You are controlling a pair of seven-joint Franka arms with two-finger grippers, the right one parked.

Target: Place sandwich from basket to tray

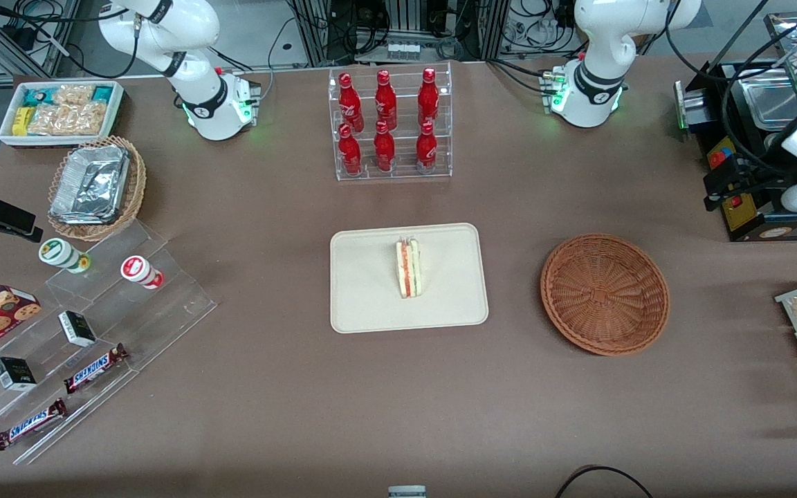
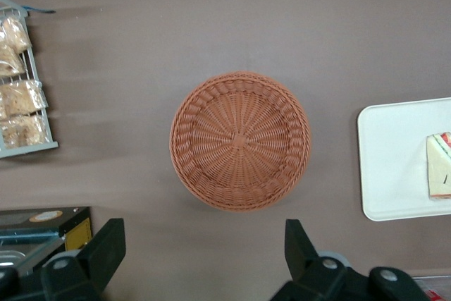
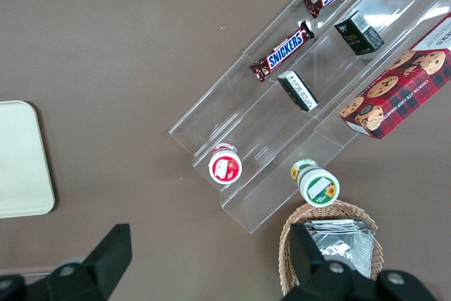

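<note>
Sandwich (image 1: 409, 267) sits on the tray (image 1: 371, 304), about mid-tray, standing on edge with the red-orange and green filling stripe facing up toward the front camera. Basket (image 1: 605, 294) holds nothing; its woven floor is fully visible in both the front and left wrist views. Basket lies on the desk (image 1: 398, 401) beside the tray, toward the working arm's end, with a strip of bare desk between them.

Pincer (image 2: 204, 255) hangs high above the basket, fingers (image 2: 106, 244) spread wide, nothing between them. In the left wrist view the basket (image 2: 239, 140) sits centred under the gap, and the tray's edge (image 2: 380, 174) and a corner of the sandwich (image 2: 438, 174) show at the frame margin.

Judgement: transfer looks complete; sandwich rests where the task wants it.

Handling notes, sandwich:
- Probably light; soft bread, compresses easily. Firm squeeze would likely dent it or push filling out.
- Layers may shear apart if pinched across the stripe edge only.
- Surface likely dry, not slippery.
- Best hold, I judge: fingers on the two broad bread faces, near the middle of the wedge, light closure. Avoid the thin pointed tip; it would crumple.
- Standing on edge, it may topple if nudged sideways.

Basket: stiff wicker, light; could slide if bumped.
</note>
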